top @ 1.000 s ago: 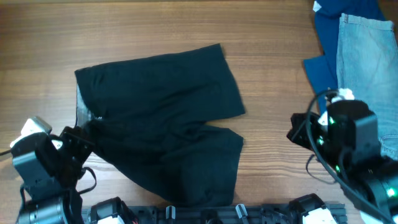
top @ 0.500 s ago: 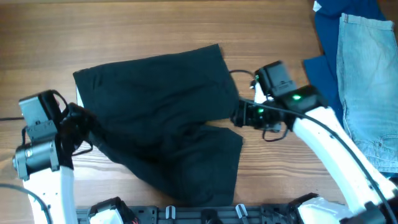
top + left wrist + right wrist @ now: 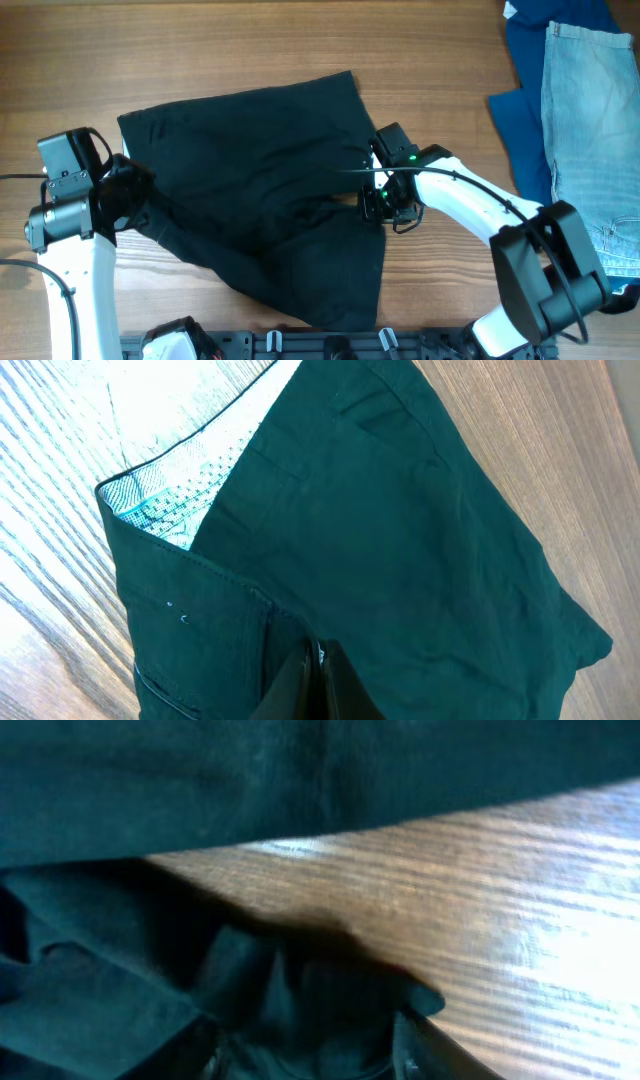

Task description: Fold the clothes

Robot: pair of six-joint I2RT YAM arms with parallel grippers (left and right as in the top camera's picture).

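The black shorts [image 3: 250,150] lie rumpled on the middle of the wooden table [image 3: 200,50]. My left gripper [image 3: 135,190] is at their left waistband edge. In the left wrist view its fingers [image 3: 315,670] are pressed together on the black fabric [image 3: 400,530], with the pale inner lining [image 3: 170,490] showing at the waistband. My right gripper [image 3: 375,205] is at the right edge of the shorts, near the notch between the legs. In the right wrist view its fingers [image 3: 310,1050] are spread apart around a bunched corner of the black fabric [image 3: 200,780].
Light-blue denim jeans [image 3: 590,120] lie on a dark blue cloth [image 3: 525,70] at the far right of the table. A black rail [image 3: 330,345] runs along the front edge. Bare wood [image 3: 500,890] shows beside the right gripper.
My right arm has swung from the right side of the table to the shorts' right edge. My left gripper has moved back along the left waistband, and the fabric there has shifted slightly.
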